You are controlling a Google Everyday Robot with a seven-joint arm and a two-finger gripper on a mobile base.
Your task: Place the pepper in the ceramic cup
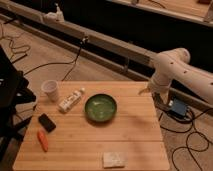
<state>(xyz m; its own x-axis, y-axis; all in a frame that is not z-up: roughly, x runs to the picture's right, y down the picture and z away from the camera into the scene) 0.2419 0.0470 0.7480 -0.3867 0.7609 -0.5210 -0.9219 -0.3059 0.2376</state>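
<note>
The pepper (43,140), small, orange-red and tapered, lies near the front left edge of the wooden table (135,135). The ceramic cup (50,90), plain white, stands upright at the table's far left, well behind the pepper. My white arm (172,67) bends down at the right, and its gripper (148,91) hangs well above the table by its far right corner. It is far from both the pepper and the cup and holds nothing that I can see.
A flat black device (47,122) lies between cup and pepper. A white bottle (71,100) lies on its side beside the cup. A green bowl (100,107) sits mid-table. A pale square pad (114,159) lies at the front edge. A blue box (177,107) and cables are on the floor.
</note>
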